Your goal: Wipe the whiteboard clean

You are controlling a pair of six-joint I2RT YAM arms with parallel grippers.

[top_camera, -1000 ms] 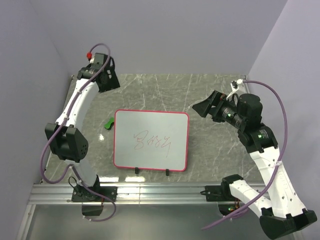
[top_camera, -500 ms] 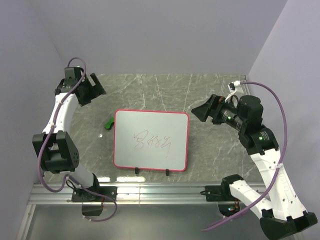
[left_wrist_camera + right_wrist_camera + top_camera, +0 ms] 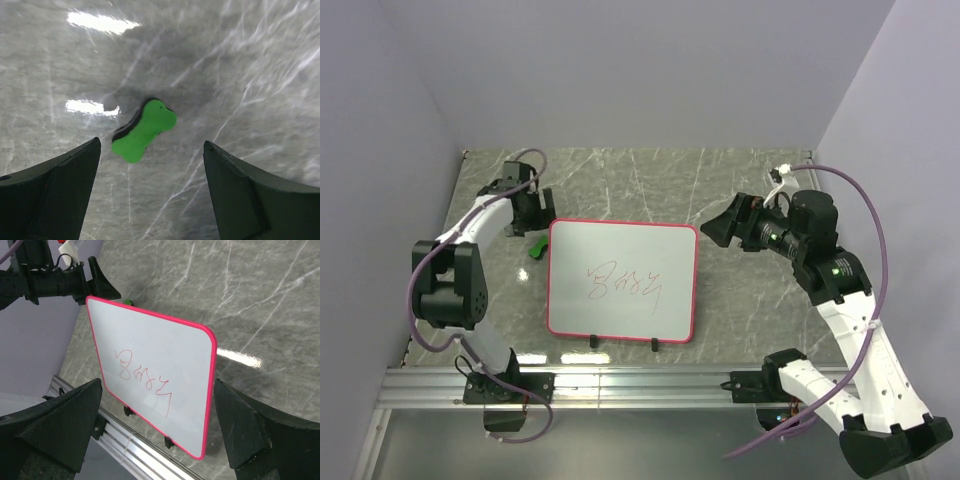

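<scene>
Green eraser (image 3: 144,131) now beneath left fingers (image 3: 55,195), earlier far off.

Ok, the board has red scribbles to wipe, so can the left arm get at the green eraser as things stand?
Probably yes. The left gripper hangs over the eraser with its jaws wide open to either side of it, and nothing stands between them.
</scene>
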